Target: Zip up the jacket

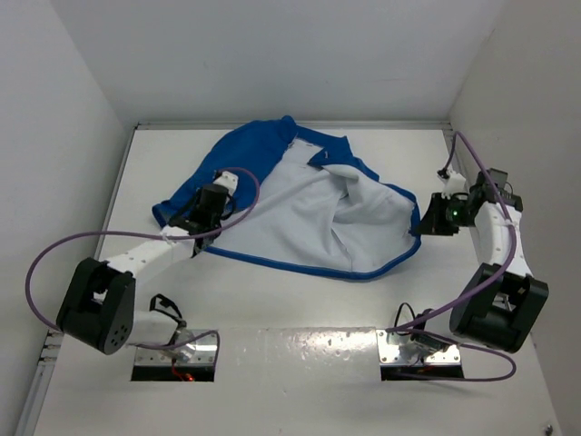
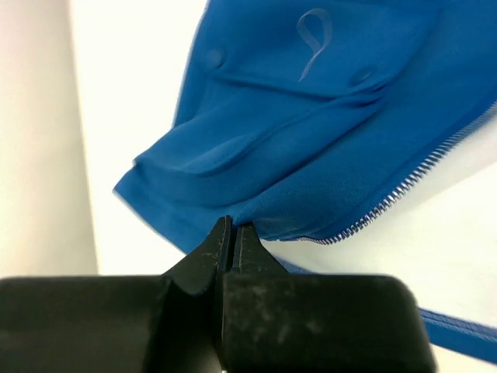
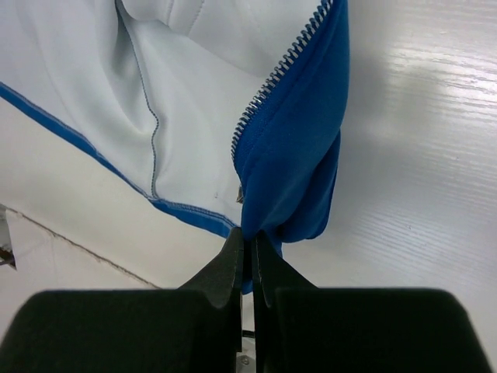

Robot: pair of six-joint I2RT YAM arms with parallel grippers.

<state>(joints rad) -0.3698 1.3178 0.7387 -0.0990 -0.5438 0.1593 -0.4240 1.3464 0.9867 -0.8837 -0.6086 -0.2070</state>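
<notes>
The royal blue jacket lies spread open on the table with its white lining up. My left gripper is at its left front panel. In the left wrist view that gripper is shut on the blue edge of the jacket, just beside the lower end of the zipper teeth. My right gripper is at the jacket's right lower corner. In the right wrist view it is shut on a fold of blue fabric below the other row of zipper teeth. The two zipper halves lie far apart.
White walls close in the table on the left, back and right. Both arm bases and their purple cables sit at the near edge. A pocket flap and a hanging loop show on the blue panel.
</notes>
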